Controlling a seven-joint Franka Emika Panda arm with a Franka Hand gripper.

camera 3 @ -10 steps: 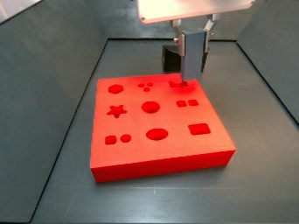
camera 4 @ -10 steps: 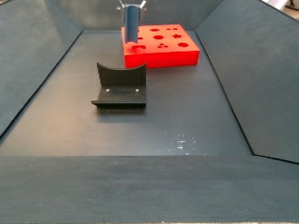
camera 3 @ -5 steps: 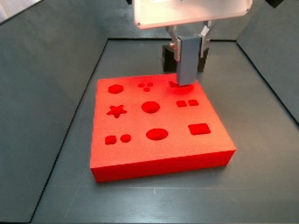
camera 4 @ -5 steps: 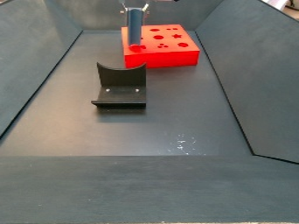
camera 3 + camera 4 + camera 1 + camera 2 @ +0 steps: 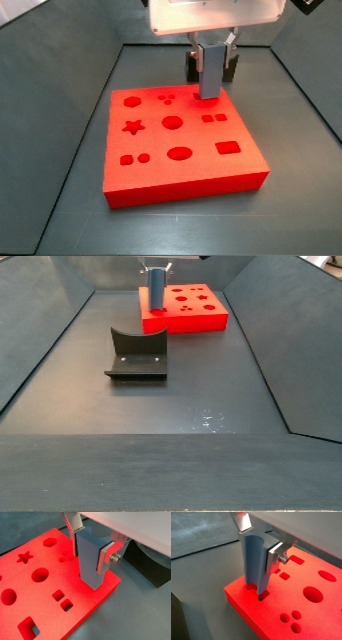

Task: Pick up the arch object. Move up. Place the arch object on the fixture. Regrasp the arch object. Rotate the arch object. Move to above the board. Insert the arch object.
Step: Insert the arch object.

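The gripper [image 5: 89, 543], clamped on the upright arch object [image 5: 90, 562] at a corner of the red board [image 5: 40, 594], should probably descend straight and slowly, keeping the block square to its notched hole.

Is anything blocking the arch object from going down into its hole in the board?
Nothing visible. The gripper holds the arch object upright, its lower end already at the board hole near the corner; the fixture stands apart.

End effector [image 5: 91, 543] w/ arch object [image 5: 91, 562] over board [image 5: 181, 175] corner; fixture [image 5: 136, 354] well apart; floor between open.
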